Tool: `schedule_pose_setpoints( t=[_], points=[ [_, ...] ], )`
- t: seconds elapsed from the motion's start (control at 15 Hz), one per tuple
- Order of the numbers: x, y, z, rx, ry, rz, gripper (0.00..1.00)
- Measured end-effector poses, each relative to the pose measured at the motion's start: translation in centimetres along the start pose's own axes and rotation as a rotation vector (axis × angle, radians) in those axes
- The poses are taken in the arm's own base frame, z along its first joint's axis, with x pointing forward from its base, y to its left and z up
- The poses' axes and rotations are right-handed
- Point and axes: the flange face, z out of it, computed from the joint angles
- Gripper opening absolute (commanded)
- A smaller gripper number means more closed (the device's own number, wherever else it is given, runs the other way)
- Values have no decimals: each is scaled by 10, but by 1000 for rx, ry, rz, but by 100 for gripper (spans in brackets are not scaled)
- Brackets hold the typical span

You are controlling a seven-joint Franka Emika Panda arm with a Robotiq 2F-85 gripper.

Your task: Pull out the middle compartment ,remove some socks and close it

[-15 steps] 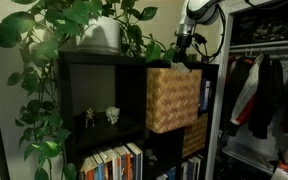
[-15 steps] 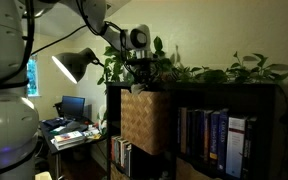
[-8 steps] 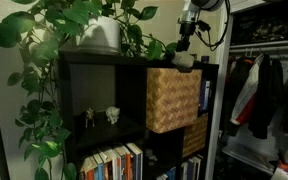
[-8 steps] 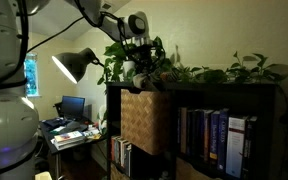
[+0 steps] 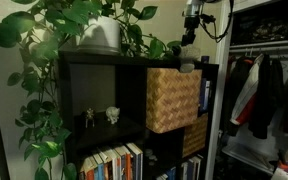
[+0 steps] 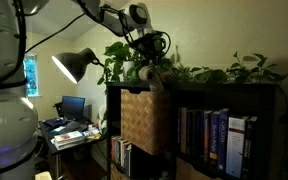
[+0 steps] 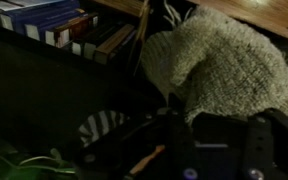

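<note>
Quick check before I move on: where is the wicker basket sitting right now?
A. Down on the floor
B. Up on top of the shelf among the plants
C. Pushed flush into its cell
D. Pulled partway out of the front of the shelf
D: in both exterior views the wicker basket juts forward of the black shelf unit, with the hand above it, shut on the socks.

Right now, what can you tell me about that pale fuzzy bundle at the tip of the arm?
The socks are a soft, pale grey-white bundle of coarse knit, crumpled into a rounded lump. In the wrist view they fill the space just past the shut tool, which seems to pinch their near edge. In an exterior view the bundle hangs under the tool, its lower end seemingly still in the top of the pulled-out wicker basket.
</note>
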Motion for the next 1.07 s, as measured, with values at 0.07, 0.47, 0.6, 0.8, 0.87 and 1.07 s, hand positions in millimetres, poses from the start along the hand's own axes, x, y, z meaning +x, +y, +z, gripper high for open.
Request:
schedule_pose_setpoints(
  t=[0.07, 0.47, 0.6, 0.8, 0.87, 1.07],
  points=[
    [-1, 7, -2, -12, 0, 13, 3],
    [-6, 36, -30, -51, 49, 90, 3],
    [-7, 42, -46, -82, 75, 114, 3],
    [-6, 51, -69, -162, 114, 163, 3],
    [-6, 54, -74, -190, 125, 177, 3],
    [-3, 62, -83, -238, 143, 213, 3]
  ],
)
